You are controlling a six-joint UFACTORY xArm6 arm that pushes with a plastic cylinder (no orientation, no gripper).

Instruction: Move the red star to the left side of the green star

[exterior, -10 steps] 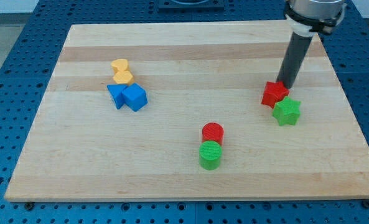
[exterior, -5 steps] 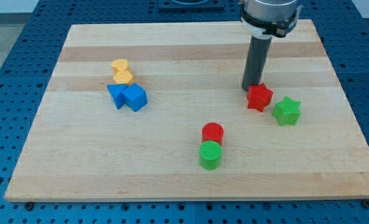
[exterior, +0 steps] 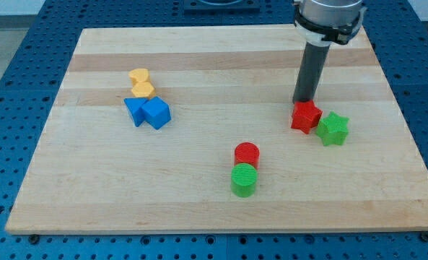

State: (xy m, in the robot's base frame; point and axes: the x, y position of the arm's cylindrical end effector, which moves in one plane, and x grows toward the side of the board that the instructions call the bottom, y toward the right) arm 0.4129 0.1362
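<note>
No readable txt, labels, brands, nos. or signs anywhere: none on the wooden board (exterior: 214,180), the blocks or the arm.

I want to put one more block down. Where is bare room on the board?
Bare: between blue blocks and red star; also the bottom left corner. Crowded: my tip at red star, with green star beside.

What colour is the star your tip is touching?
Red: the red star at my tip, camera view.
</note>
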